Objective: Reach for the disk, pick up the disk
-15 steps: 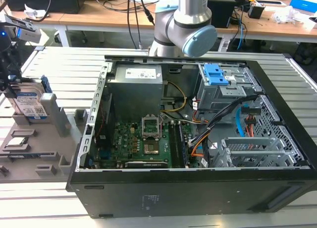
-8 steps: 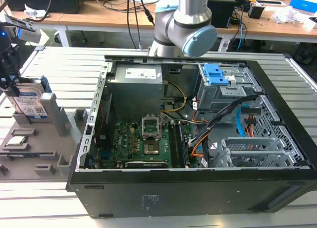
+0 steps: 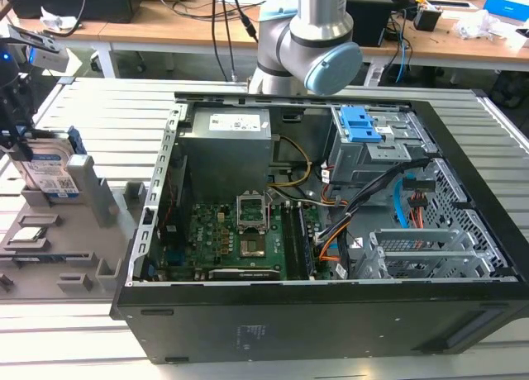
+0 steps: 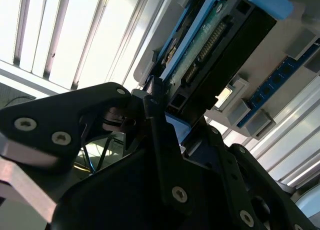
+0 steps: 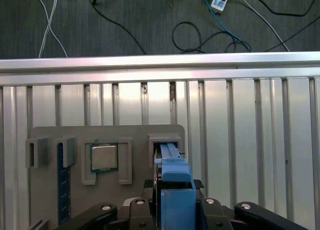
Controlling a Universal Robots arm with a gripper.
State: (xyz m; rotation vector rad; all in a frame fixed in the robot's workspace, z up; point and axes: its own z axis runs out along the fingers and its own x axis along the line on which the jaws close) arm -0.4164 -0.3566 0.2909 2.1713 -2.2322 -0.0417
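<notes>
The reaching looks done: the gripper [image 5: 177,186] straddles the disk [image 3: 51,172], jaws seemingly clamped on its blue sides. The disk stands upright in the grey holder [image 3: 92,200] just beside the computer case [image 3: 314,322], not yet lifted.

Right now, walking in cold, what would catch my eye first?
The big open computer case, circuit boards and cables bare, sits mid-table in the exterior view, the robot arm rising behind it. At that view's left, the disk stands upright in a grey holder.
</notes>
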